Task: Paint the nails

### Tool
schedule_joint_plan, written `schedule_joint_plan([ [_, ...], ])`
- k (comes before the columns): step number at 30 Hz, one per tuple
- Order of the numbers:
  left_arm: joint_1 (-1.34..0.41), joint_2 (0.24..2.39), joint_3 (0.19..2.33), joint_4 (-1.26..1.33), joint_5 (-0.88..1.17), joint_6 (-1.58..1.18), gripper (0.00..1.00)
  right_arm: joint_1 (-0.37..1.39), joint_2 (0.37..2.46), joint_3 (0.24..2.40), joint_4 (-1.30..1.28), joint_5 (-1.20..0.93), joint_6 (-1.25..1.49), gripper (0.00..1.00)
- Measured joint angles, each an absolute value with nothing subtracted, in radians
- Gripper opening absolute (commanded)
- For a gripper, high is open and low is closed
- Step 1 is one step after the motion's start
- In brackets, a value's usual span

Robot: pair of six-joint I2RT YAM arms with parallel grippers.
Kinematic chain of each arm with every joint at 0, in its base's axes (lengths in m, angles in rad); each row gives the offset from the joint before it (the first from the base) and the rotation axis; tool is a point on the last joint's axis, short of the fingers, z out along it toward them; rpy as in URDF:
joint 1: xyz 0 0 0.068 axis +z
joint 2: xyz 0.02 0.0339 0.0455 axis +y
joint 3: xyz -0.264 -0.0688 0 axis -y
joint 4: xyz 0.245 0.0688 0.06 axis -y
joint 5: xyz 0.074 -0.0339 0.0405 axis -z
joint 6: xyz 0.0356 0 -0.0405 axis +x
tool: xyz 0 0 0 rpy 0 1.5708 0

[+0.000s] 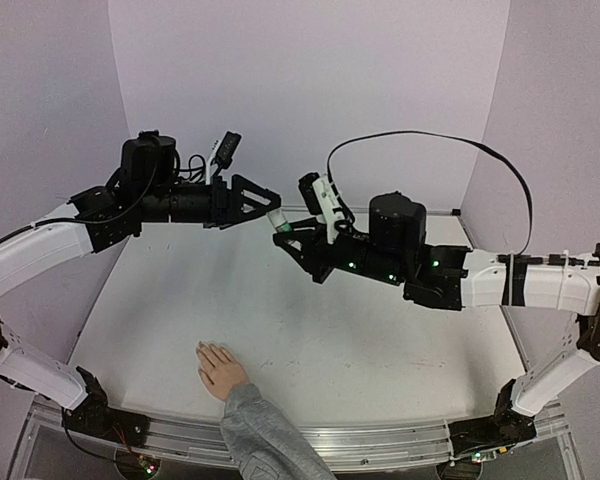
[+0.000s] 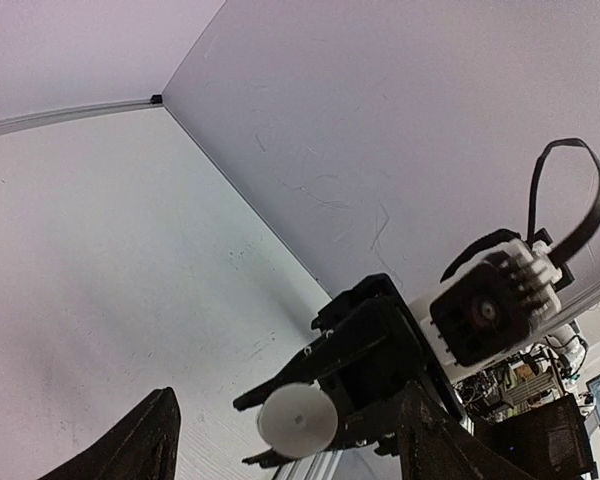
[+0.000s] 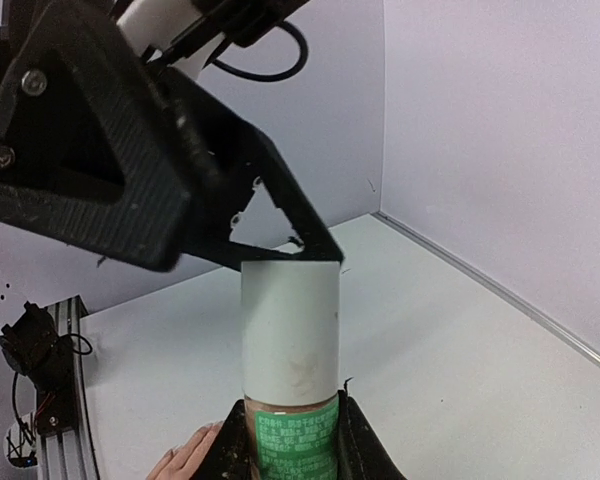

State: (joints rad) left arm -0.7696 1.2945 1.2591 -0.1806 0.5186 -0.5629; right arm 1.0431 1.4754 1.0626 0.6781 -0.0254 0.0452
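Two right fingers (image 3: 236,452) clench a green-labelled bottle (image 3: 295,440); left fingers (image 2: 138,442) stand released around the bottle's white cap (image 3: 290,320). Well below the bottle, the mannequin hand (image 1: 221,371)'s nails (image 1: 204,348) lie on the counter (image 1: 380,340).

The top external camera is looking down from above and behind the arms, taking in the whole worktop (image 1: 380,340) from afar. The wrist cameras are peering close along the left end effector (image 1: 270,205) and right end effector (image 1: 292,236) — facing each other — and all three views are sharing the white-capped bottle (image 3: 290,340).
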Motion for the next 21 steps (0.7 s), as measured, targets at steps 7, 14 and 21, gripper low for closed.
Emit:
schedule_joint_plan([
  [7, -0.772, 1.318, 1.264, -0.182, 0.521, -0.574, 0.48, 1.093, 1.518, 1.121, 0.649, 0.035, 0.017, 0.00],
  [14, -0.775, 1.318, 1.270, -0.182, 0.530, -0.564, 0.21, 1.112, 1.549, 1.144, 0.651, 0.073, -0.009, 0.00],
  [21, -0.772, 1.320, 1.270, -0.174, 0.551, -0.503, 0.12, 1.112, 1.558, 1.157, 0.649, 0.076, -0.008, 0.00],
])
